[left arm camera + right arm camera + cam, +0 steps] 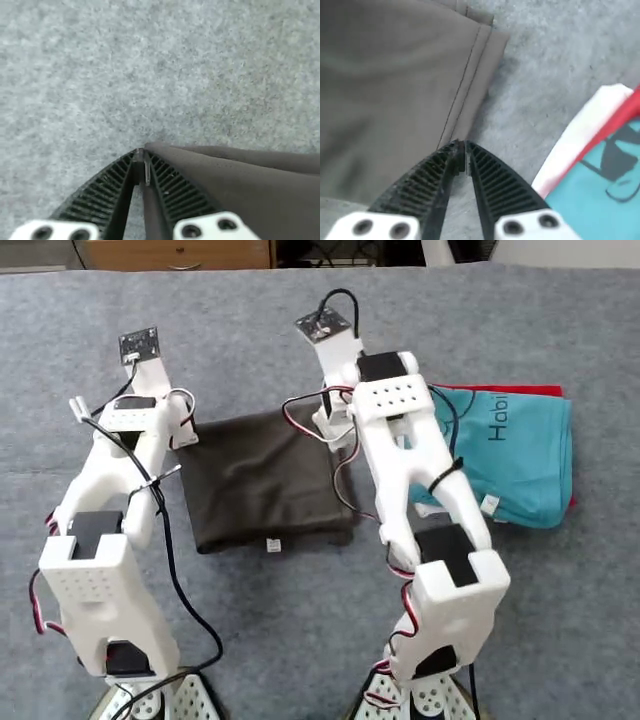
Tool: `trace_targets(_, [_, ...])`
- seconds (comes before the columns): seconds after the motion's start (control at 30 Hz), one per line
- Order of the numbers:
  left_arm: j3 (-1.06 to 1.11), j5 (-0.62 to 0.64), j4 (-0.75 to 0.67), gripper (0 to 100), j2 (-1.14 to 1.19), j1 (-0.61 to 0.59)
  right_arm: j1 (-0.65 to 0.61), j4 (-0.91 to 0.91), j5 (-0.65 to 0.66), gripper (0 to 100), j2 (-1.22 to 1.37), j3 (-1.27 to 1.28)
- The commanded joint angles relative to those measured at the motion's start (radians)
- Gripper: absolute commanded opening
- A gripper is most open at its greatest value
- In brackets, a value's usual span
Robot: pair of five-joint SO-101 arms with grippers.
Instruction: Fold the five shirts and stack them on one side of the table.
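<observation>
Left gripper point(144, 159): closed on the far corner of the dark brown cotton shirt point(240, 180), with cloth running between its fingers. Right gripper point(461, 152): closed with its tips at the stitched hem of the opposite far corner. Whether cloth is actually pinched there cannot be confirmed, so check it before you lift.

The step in hand appears to be a fold of this shirt. Raise both corners together and level, keep the edge between them taut, and carry it over to meet the near edge squarely. An uneven lift would likely skew the fold.

The shirt lies flat between the arms on the grey felt tabletop point(300, 640) as a rough rectangle, lightly creased, with a small label on its near edge. The teal folded shirt point(510, 455) tops a stack just beside the right arm, with a red shirt point(545, 390) beneath.
</observation>
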Motion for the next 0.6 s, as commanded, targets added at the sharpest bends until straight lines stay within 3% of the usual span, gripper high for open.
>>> trace_targets(0.0, [-0.030, -0.003, 0.008, 3, -0.023, -0.018, -0.014, 0.035, -0.064, 1.8, -0.061, -0.045])
trace_targets(0.1, [-0.030, -0.002, 0.008, 3, -0.023, -0.018, -0.023, 0.095, -0.106, 5.5, -0.061, -0.050])
trace_targets(0.23, [-0.030, -0.002, 0.008, 3, -0.025, -0.018, -0.060, 0.160, -0.253, 21.4, -0.061, -0.033])
trace_targets(0.4, [-0.030, -0.002, 0.008, 3, -0.025, -0.019, -0.132, 0.106, -0.440, 37.4, -0.051, 0.036])
trace_targets(0.57, [-0.028, -0.006, 0.009, 3, -0.025, -0.030, -0.210, 0.014, -0.640, 42.1, 0.025, 0.079])
